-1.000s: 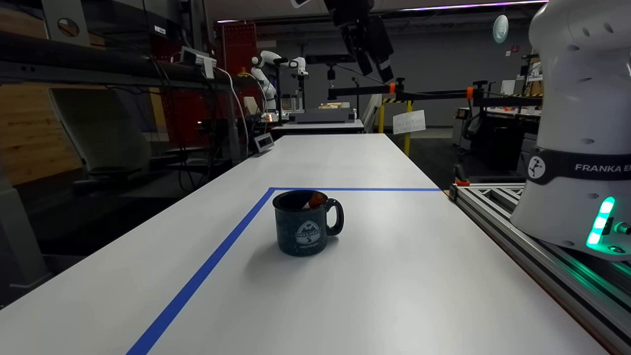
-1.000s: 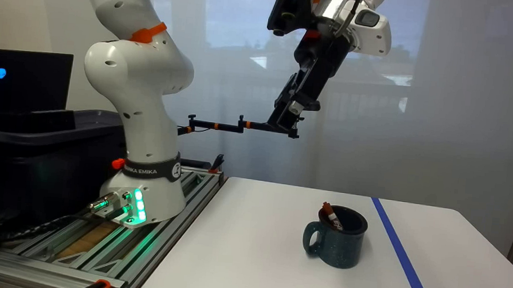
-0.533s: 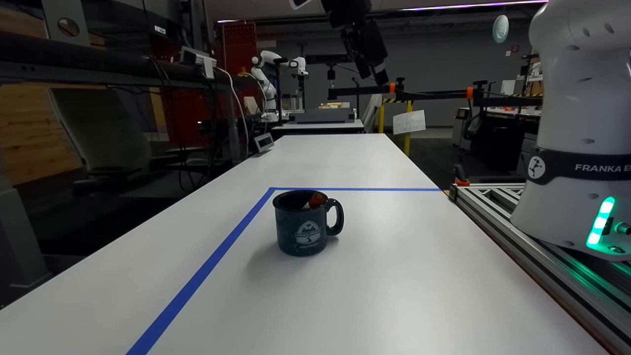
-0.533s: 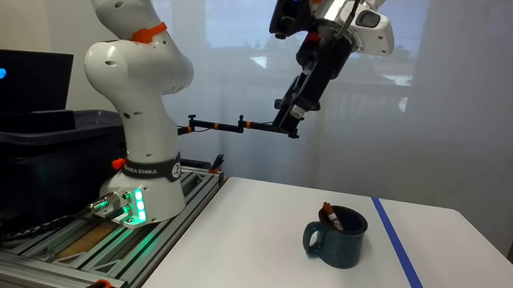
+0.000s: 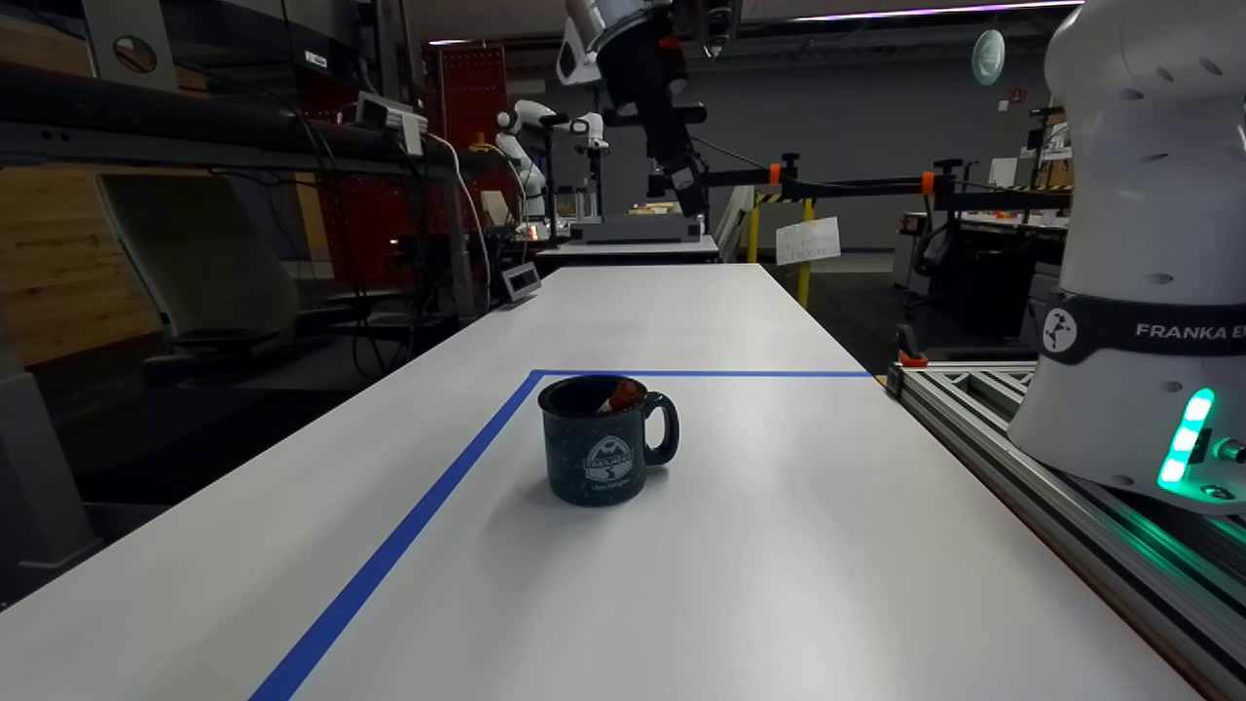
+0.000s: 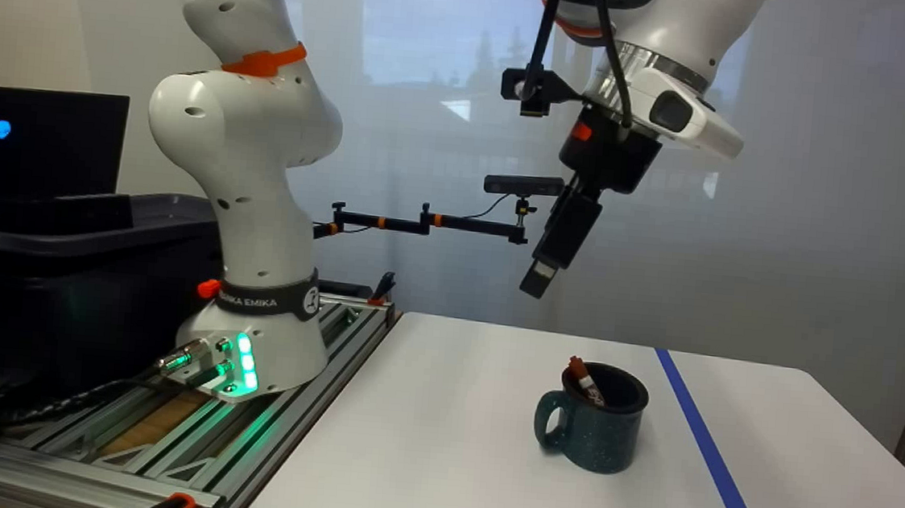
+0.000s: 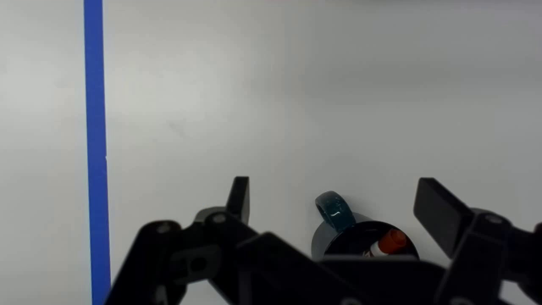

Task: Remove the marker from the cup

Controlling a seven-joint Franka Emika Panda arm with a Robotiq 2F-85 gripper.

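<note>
In an exterior view, a dark blue mug [image 5: 594, 443] stands upright on a white bench [image 5: 798, 565], its pale emblem showing, as the red-orange end of a marker [image 5: 625, 395] appears inside the rim. Blue tape [image 5: 438, 492] runs along the bench beside the mug, and the black end effector [image 5: 692, 198] hangs above and beyond, well apart from the mug.

In an exterior view, the white robot arm [image 6: 245, 121] rises beside metal rails [image 6: 320, 401], and its end effector tilts down over the bench, the tip higher than the mug and left of it in the frame. The marker leans in the mug — red-orange end up, a pale printed band below.

In the wrist view, the end effector's two fingers [image 7: 440, 213] stand wide apart. The mug and the marker inside it appear low in the frame, between the fingers as seen from the wrist — the mug partly hidden by the end effector's black body.
</note>
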